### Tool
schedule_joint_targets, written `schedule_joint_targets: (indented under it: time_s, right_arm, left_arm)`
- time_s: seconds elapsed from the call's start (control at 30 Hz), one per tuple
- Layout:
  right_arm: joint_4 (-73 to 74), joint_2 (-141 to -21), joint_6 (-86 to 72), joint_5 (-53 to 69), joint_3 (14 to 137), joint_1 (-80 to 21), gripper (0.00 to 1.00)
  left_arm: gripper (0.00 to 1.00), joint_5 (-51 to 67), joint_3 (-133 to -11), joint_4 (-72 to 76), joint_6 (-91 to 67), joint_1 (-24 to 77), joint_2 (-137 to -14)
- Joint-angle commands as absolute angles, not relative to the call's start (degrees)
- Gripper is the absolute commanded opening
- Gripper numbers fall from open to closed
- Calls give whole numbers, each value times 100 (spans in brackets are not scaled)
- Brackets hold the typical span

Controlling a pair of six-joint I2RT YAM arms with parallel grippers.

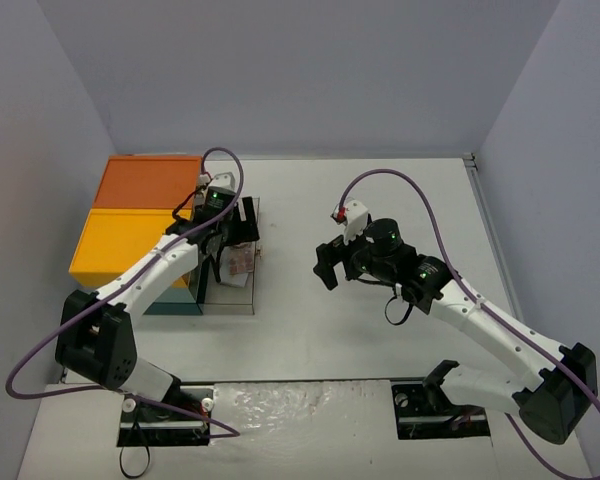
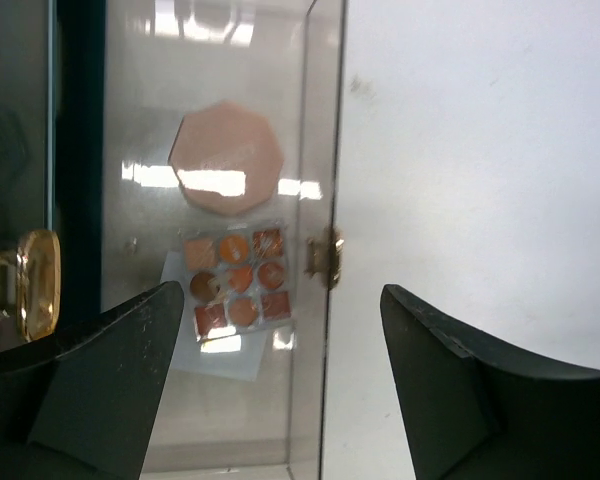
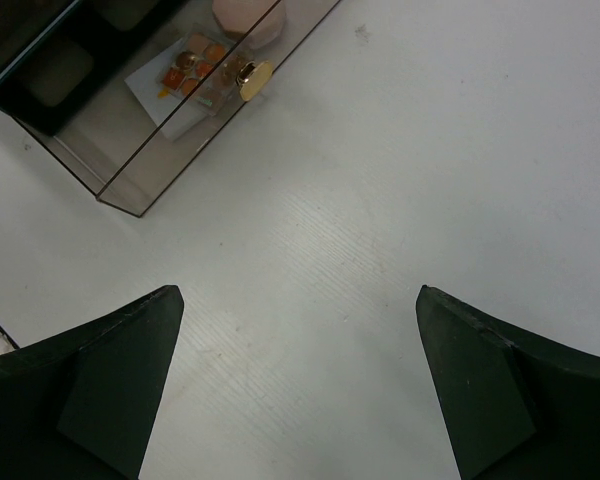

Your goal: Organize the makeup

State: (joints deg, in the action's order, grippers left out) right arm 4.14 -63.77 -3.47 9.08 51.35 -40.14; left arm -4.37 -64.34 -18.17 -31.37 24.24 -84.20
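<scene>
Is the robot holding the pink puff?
No, the puff lies in the clear drawer, and the open left end effector above it is empty.

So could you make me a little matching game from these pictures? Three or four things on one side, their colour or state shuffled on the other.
Things:
1. puff
2. palette
3. knob
4. right hand

Descriptions:
A. gold
B. open, above the table
C. pale pink
D. grid of orange and red pans

Pairs: 1-C, 2-D, 3-A, 4-B.
</scene>
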Motion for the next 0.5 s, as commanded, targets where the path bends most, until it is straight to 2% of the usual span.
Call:
schedule_joint_targets:
  time_s: [0.0,0.23,0.47]
  right_arm:
    - [158,-6423,-435,908,5484,-3988,100]
    - [162,-6022,-527,476,5366,-3973,100]
    - [213,-5684,-687,262,5193,-3963,100]
  left_arm:
    - [76,-587,-7254,-2192,-2951,2619,-8266]
    - [73,-202,-7934,-2241,-3055,3197,-9128]
    - [78,-421,-8619,-2564,-3084,3428,-10347]
